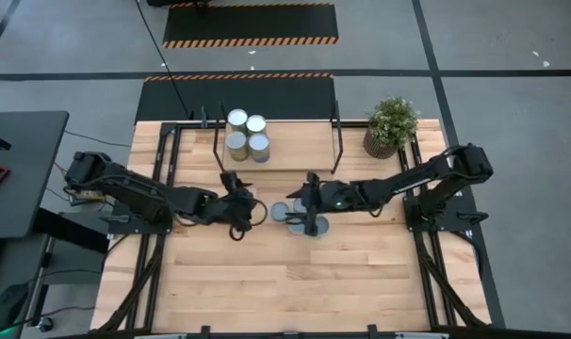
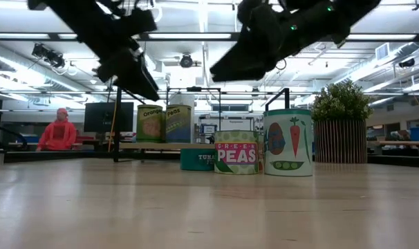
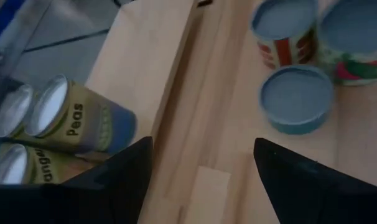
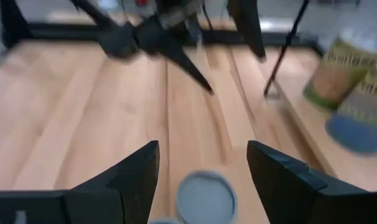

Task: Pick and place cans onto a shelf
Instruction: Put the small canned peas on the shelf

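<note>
Four cans (image 1: 247, 135) stand clustered on the shelf (image 1: 295, 151) at the far side of the counter (image 1: 267, 282), two by two near its left end. Four more cans (image 1: 304, 217) sit on the counter just in front of the shelf, close together (a flat tuna tin (image 2: 196, 158), a peas can (image 2: 236, 152), a taller one with a carrot label (image 2: 288, 142), and one with a red-patterned label).

The left gripper (image 1: 252, 209) hovers above the counter just left of this group, released and empty, its fingers (image 3: 123, 180) wide apart. The right gripper (image 1: 306, 193) hangs over the four cans, fingers (image 4: 129, 177) spread, holding nothing. A potted plant (image 1: 391, 124) stands at the shelf's right end.
</note>
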Available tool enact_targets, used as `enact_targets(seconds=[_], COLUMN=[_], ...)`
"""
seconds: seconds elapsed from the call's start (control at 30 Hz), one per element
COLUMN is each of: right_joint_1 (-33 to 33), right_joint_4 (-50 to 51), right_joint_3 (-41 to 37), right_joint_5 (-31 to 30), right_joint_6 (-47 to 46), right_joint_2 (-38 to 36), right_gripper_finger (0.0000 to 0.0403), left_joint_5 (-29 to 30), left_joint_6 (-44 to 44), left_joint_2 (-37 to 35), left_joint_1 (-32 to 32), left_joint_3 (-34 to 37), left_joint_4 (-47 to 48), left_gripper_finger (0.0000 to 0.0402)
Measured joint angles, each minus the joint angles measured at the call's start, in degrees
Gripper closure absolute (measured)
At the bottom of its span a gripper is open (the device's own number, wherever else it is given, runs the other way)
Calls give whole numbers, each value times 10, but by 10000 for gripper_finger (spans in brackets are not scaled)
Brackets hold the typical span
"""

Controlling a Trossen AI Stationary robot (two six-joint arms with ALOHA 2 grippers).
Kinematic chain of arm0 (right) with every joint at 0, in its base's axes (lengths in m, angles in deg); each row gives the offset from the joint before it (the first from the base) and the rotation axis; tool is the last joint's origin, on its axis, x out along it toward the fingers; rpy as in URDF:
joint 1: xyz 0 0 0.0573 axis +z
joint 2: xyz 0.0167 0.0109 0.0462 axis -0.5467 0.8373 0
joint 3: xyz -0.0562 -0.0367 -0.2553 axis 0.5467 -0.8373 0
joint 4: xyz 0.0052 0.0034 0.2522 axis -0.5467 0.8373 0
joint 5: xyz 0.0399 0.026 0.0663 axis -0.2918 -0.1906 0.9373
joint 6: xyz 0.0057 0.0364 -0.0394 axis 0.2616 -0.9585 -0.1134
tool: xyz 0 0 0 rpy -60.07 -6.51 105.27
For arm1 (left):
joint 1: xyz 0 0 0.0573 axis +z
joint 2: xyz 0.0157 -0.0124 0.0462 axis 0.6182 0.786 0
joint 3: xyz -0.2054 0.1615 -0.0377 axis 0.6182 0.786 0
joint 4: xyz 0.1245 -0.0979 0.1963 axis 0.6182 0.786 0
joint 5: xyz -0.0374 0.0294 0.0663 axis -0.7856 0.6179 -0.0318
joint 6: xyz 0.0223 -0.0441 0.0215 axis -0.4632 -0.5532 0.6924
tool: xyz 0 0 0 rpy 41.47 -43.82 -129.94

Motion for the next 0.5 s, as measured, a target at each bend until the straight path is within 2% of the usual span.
enact_targets(seconds=[0.1,0.23,0.5], right_joint_1=[-3,-14,-21], right_joint_4=[69,164,321], right_joint_3=[47,95,191], right_joint_5=[-3,-14,-19], right_joint_6=[-23,-48,-50], right_joint_2=[19,38,65], right_gripper_finger=[152,143,97], left_joint_5=[-28,-32,-33], left_joint_6=[26,43,48], left_joint_2=[-36,-94,-212], left_joint_1=[-3,-7,-18], left_joint_3=[38,87,169], left_joint_4=[-58,-100,-173], left_gripper_finger=[118,118,118])
